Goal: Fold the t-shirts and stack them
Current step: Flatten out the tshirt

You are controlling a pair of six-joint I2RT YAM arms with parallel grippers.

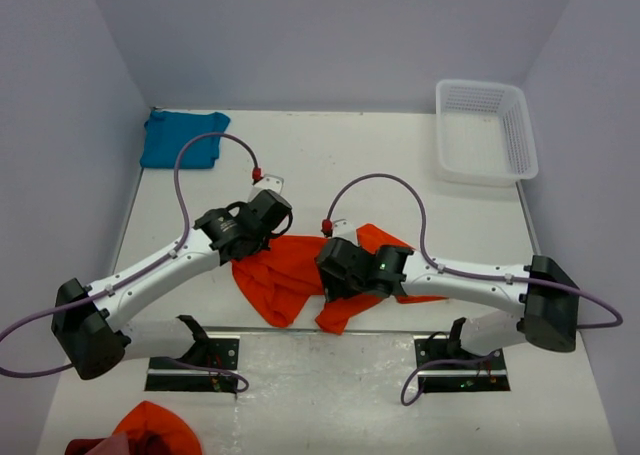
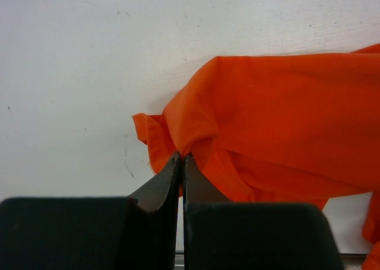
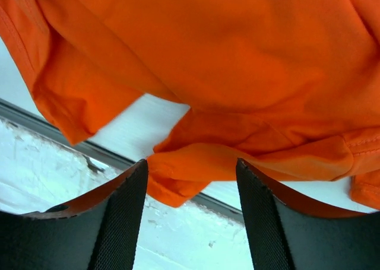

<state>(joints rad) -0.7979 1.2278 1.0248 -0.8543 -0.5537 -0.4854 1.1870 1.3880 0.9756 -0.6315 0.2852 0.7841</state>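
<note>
L fingers (image 2: 176, 166) are pressed together, only a hairline gap showing, tips right at a gathered fold on the edge of the orange shirt (image 2: 285, 116). The cloth bunches up to the tips, so it looks pinched btwn them. R fingers (image 3: 126, 202) are spread wide apart, w/ a rolled hem of the same shirt (image 3: 208, 56) lying btwn them; neither pad is clearly pressing on it.

Top view: the orange shirt (image 1: 285, 270) lies crumpled near the front-middle of the white counter (image 1: 340, 155), both wrists down over it, L at its far-left edge, R on its near-right part. Its near corner reaches the dark seam across the counter. Stitched hems show in both wrist views; no print or lettering can be read on the cloth.

The teal shirt (image 1: 182, 138) lies folded in the far-left corner, well apart from the orange one. A white plastic basket (image 1: 487, 173) sits at the far right. At the bottom-left of the top view is another orange cloth (image 1: 155, 427), partly cut off.
</note>
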